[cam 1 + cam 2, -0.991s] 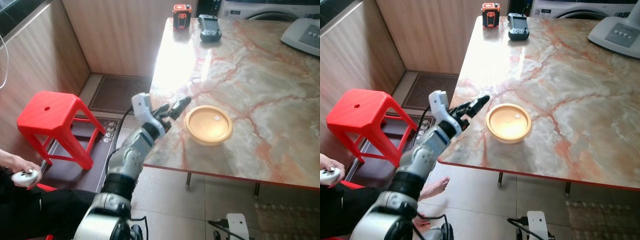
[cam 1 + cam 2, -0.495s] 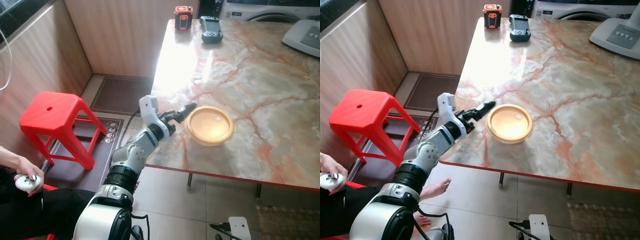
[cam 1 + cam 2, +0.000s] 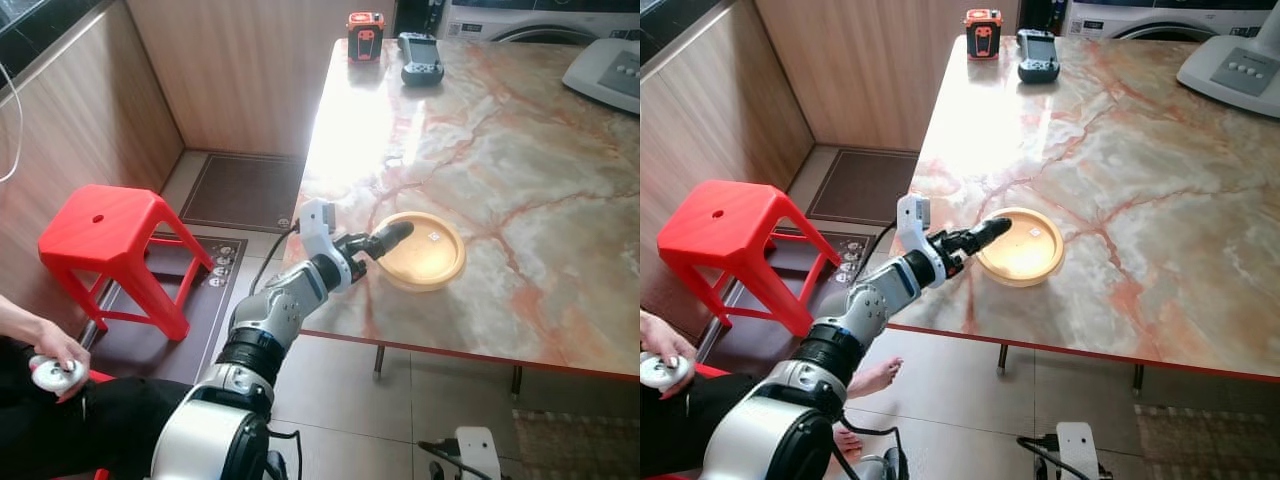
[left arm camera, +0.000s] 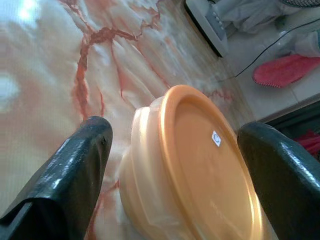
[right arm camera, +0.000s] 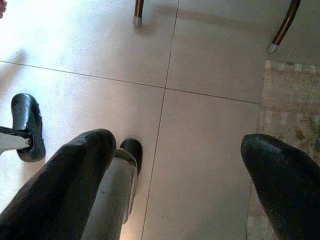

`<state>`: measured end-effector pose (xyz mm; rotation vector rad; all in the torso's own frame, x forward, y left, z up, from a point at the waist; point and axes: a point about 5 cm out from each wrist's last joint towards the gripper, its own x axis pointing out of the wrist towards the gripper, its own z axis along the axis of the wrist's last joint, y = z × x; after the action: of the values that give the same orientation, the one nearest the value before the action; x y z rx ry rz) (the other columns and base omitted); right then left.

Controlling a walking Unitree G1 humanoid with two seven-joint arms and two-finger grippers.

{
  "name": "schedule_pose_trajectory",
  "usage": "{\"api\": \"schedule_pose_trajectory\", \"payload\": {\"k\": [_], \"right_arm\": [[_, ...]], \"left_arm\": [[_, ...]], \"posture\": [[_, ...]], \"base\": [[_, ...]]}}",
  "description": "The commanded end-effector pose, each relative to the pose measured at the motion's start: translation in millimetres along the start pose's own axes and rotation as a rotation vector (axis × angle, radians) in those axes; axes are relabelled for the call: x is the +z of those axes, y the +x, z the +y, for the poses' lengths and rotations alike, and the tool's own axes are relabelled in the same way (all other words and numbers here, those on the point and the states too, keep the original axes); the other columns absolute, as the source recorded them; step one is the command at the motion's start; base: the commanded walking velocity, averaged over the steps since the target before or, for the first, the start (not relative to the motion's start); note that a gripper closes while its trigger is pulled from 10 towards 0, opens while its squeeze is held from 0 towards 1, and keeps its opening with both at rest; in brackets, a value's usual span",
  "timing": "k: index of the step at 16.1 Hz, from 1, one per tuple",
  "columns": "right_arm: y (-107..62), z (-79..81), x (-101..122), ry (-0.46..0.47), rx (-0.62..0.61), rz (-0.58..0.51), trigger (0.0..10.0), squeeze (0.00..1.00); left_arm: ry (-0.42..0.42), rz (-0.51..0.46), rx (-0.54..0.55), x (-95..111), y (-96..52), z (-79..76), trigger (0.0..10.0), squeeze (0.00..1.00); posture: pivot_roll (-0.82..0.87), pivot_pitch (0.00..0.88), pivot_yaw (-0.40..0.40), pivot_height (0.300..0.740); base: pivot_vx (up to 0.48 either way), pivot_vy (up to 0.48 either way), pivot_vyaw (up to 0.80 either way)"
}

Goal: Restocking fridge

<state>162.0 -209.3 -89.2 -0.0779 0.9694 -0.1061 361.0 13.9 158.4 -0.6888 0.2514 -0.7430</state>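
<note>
Reaching across the marble table (image 3: 520,150) in the left eye view, the left gripper (image 3: 385,238) meets the nine o'clock rim of the lidded orange container (image 3: 420,250), near the table's front edge. Left wrist view: fingers (image 4: 75,165) spread wide, straddling the container, gripping nothing. It looks light, smooth plastic; clamp the side wall under the lid lip. Right wrist view: right gripper (image 5: 175,175) gapes wide over floor tiles
</note>
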Motion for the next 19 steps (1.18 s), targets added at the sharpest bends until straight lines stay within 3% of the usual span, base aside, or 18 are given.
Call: {"api": "schedule_pose_trajectory", "payload": {"k": [1,8,13,14,15,16,19], "right_arm": [[-1.3,1.4,-7.8,0.014,0.000,0.030,10.0,0.00],[-1.0,0.2,-6.2,0.004,-0.005,0.026,10.0,0.00],[-1.2,-1.0,-6.8,-0.011,-0.001,0.028,10.0,0.00],[-1.2,-1.1,-7.0,-0.013,-0.001,0.028,10.0,0.00],[-1.3,-1.2,-7.2,-0.015,-0.001,0.029,10.0,0.00],[-1.3,-1.2,-7.4,-0.017,-0.002,0.031,10.0,0.00],[-1.2,-1.1,-7.1,-0.021,-0.001,0.033,10.0,0.00]], "left_arm": [[-0.008,0.012,-0.007,-1.5,6.3,-4.7,10.0,0.00],[-0.040,0.078,-0.094,-4.2,10.3,-9.9,10.0,0.00],[-0.038,0.109,-0.071,-5.5,9.6,-4.6,10.0,0.00],[-0.042,0.112,-0.068,-5.7,9.4,-4.2,4.0,0.00],[-0.046,0.117,-0.066,-6.0,9.4,-3.6,4.0,0.00],[-0.050,0.120,-0.064,-6.3,9.4,-2.9,0.0,0.00],[-0.056,0.119,-0.065,-6.1,9.1,-2.1,0.0,0.00]], "posture": [[-0.09,0.155,0.043,0.740],[-0.09,0.161,0.040,0.740],[-0.09,0.164,0.036,0.740],[-0.09,0.165,0.036,0.740],[-0.09,0.164,0.035,0.740],[-0.09,0.164,0.035,0.740],[-0.08,0.165,0.034,0.740]], "base": [[0.000,0.000,0.00],[0.000,0.000,0.00],[0.000,0.000,0.00],[0.000,0.000,0.00],[0.000,0.000,0.00],[0.000,0.000,0.00],[0.000,0.000,0.00]]}}
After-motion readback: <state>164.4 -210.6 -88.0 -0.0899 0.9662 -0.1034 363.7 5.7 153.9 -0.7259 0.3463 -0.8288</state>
